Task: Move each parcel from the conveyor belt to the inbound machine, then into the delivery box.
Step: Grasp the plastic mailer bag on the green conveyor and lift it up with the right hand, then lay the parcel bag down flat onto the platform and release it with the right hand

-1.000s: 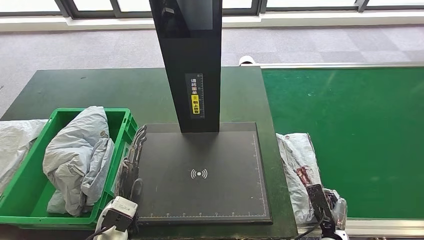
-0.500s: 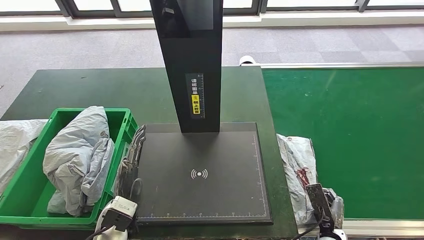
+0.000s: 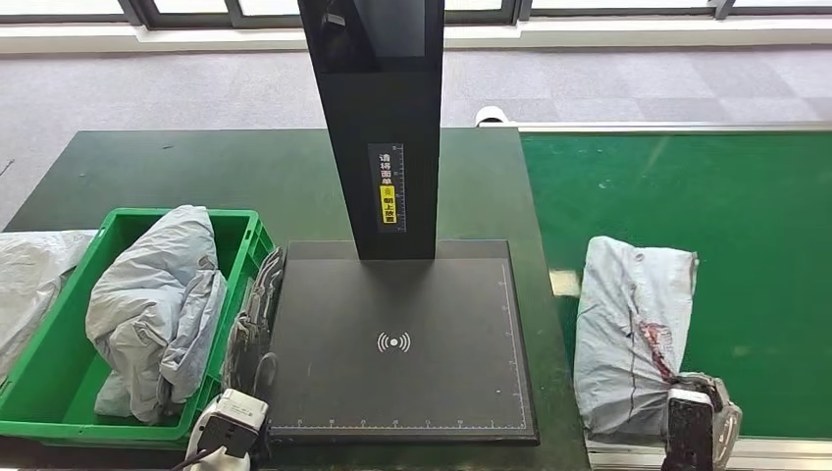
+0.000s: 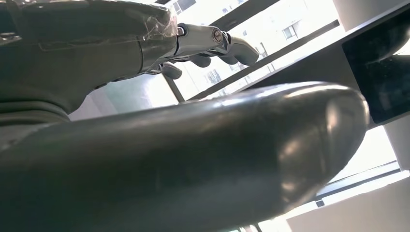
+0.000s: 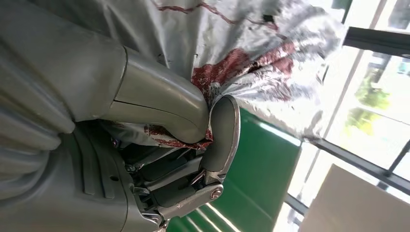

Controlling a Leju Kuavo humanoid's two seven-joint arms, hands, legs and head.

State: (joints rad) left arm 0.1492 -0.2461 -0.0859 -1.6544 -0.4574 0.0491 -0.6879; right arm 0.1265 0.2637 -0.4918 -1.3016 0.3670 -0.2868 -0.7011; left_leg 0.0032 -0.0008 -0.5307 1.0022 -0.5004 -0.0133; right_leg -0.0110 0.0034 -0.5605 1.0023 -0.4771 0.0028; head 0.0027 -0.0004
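right robot hand point(image 5: 193, 121) gripped the grey parcel point(image 3: 628, 334) (red-printed) at the conveyor belt's point(image 3: 755, 226) near edge; left robot hand point(image 4: 203, 43) held nothing, fingers extended.

A pale grey plastic mailer parcel point(image 3: 631, 339) with dark red streaked markings is held above the bright green conveyor belt point(image 3: 746, 216) at right. The flat scanner plate of the inbound machine point(image 3: 402, 343) is matt black with a white wireless symbol; its black upright column point(image 3: 385, 118) carries a yellow and white label. At left, a bright green plastic crate point(image 3: 245, 250) holds crumpled pale blue-grey bags point(image 3: 152, 304). The table top point(image 3: 196, 172) is dark green.
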